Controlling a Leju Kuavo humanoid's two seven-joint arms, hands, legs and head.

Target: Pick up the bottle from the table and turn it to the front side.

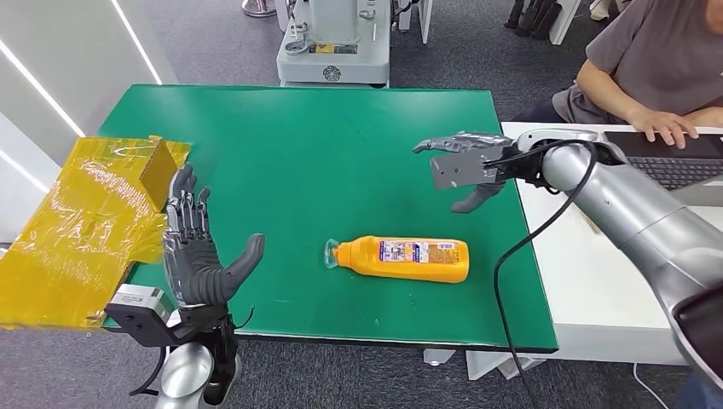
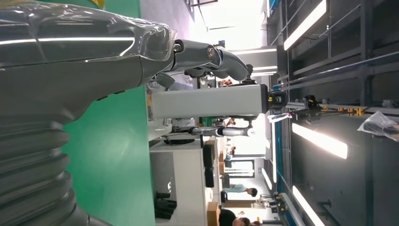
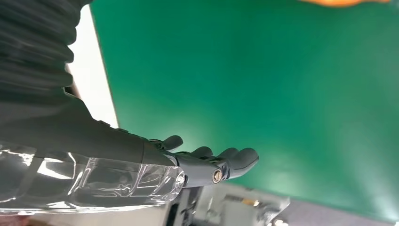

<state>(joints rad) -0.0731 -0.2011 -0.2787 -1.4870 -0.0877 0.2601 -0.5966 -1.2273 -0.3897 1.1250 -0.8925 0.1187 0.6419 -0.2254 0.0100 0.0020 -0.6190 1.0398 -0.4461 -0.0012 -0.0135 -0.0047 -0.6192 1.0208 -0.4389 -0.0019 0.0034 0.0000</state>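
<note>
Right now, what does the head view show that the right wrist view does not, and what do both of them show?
The head view alone shows the whole orange bottle lying on its side, the open left hand beside the yellow film, and a person at a keyboard.

The right wrist view alone shows a close look at the right hand's fingers, held out with nothing in them.

Both show the green table, the right hand above it, and the bottle, cut to an orange sliver in the wrist view.
</note>
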